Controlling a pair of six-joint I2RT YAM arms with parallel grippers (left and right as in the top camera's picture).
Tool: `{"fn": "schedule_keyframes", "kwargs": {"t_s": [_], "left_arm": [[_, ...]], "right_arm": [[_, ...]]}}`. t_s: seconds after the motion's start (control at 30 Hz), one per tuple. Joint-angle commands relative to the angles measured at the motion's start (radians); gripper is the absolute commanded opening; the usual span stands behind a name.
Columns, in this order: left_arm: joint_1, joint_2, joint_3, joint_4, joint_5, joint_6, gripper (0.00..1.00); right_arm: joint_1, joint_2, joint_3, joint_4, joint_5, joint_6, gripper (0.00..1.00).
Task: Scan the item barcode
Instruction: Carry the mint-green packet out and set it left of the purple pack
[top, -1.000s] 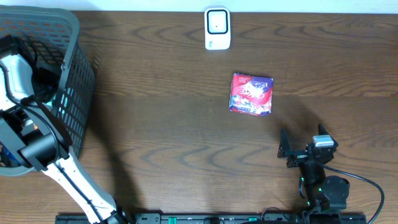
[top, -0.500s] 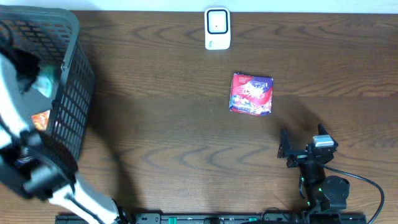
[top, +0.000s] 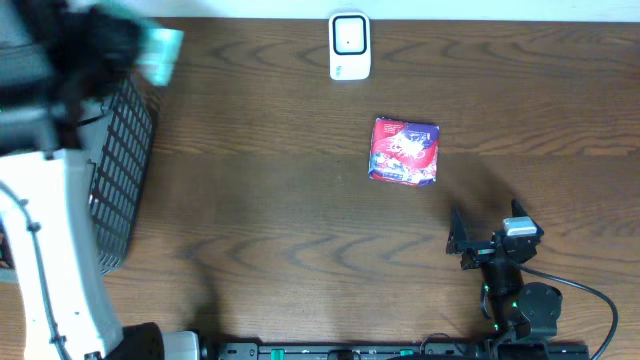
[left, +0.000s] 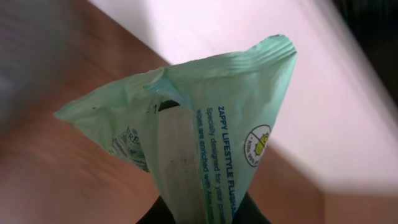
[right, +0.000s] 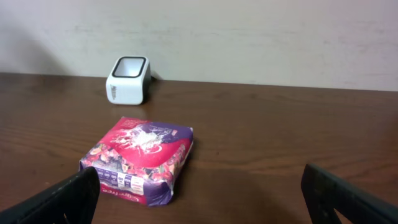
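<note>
At the overhead view's upper left, the left tool clamps the green packet, which juts beyond its tips; the right tool stands wide.

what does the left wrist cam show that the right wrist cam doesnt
Only the left wrist view: a green packet with blue print, pinched at its lower end by the left gripper.
Only the right wrist view: the white scanner, a red-purple box lying flat in front of it, and the right gripper open and empty.
Both: the brown wooden table.
</note>
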Motion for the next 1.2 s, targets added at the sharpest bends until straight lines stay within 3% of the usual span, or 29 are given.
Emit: {"fn": "schedule_keyframes", "kwargs": {"t_s": [0.0, 0.2, 0.5, 0.53, 0.63, 0.67, 0.7, 0.83, 1.0, 1.17], "left_arm": [[-0.208, 0.069, -0.007, -0.042, -0.021, 0.175, 0.08], [-0.454, 0.225, -0.007, -0.134, -0.260, 0.175, 0.07], [-0.615, 0.525, -0.007, -0.102, -0.323, 0.170, 0.09], [-0.623, 0.550, -0.007, -0.105, -0.323, 0.171, 0.13], [-0.647, 0.622, -0.007, -0.110, -0.315, 0.171, 0.40], [-0.659, 0.652, -0.007, -0.110, -0.312, 0.171, 0.54], [-0.663, 0.660, -0.007, -0.110, -0.312, 0.171, 0.59], [-0.662, 0.639, -0.004, -0.110, -0.274, 0.171, 0.65], [-0.626, 0.557, 0.042, -0.137, -0.245, 0.171, 0.65], [-0.509, 0.386, 0.081, -0.135, -0.276, 0.183, 0.66]], "right_arm": [[0.013, -0.005, -0.001, -0.005, 0.001, -0.011, 0.99], [0.013, -0.005, -0.001, -0.005, 0.001, -0.011, 0.99], [0.013, -0.005, -0.001, -0.004, 0.001, -0.011, 0.99], [0.013, -0.005, 0.000, -0.004, 0.001, -0.011, 0.99], [0.013, -0.005, -0.001, -0.004, 0.001, -0.011, 0.99], [0.013, -0.005, -0.001, -0.005, 0.001, -0.011, 0.99], [0.013, -0.005, -0.001, -0.004, 0.001, -0.011, 0.99], [0.013, -0.005, -0.001, -0.005, 0.001, -0.011, 0.99], [0.013, -0.005, -0.001, -0.005, 0.001, -0.011, 0.99], [0.013, -0.005, 0.000, -0.005, 0.001, -0.011, 0.99]]}}
